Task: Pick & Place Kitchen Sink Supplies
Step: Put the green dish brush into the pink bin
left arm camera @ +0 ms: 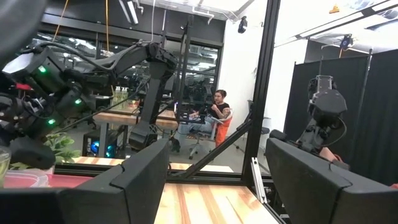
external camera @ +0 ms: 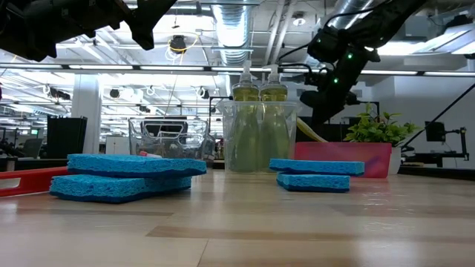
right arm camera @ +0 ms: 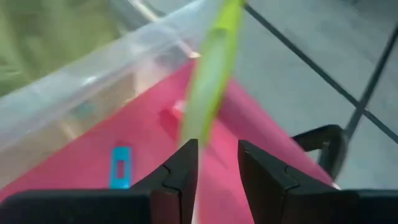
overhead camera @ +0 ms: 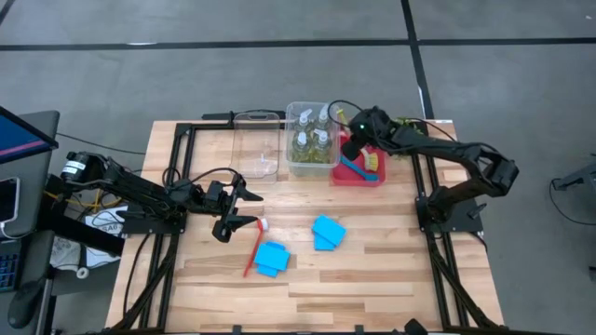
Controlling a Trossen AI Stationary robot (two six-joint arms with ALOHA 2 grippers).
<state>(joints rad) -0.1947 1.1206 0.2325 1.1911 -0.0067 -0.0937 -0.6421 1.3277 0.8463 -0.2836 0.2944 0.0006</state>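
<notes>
Several clear bottles of yellow-green liquid (overhead camera: 312,140) stand in a clear bin (external camera: 260,126). A red brush (overhead camera: 253,247) lies flat on the table left of two stacks of blue sponges (overhead camera: 271,259) (overhead camera: 328,233). A blue brush (overhead camera: 357,170) and a yellow-green brush (right arm camera: 214,68) are in the red bin (overhead camera: 358,175). My right gripper (overhead camera: 354,146) hovers over that bin, narrowly open (right arm camera: 217,171), the yellow-green handle running to its one fingertip. My left gripper (overhead camera: 237,209) is wide open (left arm camera: 217,180), above the table beside the red brush's head. My right gripper has the yellow-green brush's handle (right arm camera: 198,127) meeting the tip of one finger (right arm camera: 185,163), not lying in the gap between the two. Whether the finger touches the handle, I cannot tell. The handle slants up and away from the gripper over the red bin.
An empty clear bin (overhead camera: 256,144) stands left of the bottle bin. A small leafy plant (external camera: 378,126) sits behind the red bin at the table's far right. Black frame rails run along the table's left and right sides. Bare wood lies toward the near edge.
</notes>
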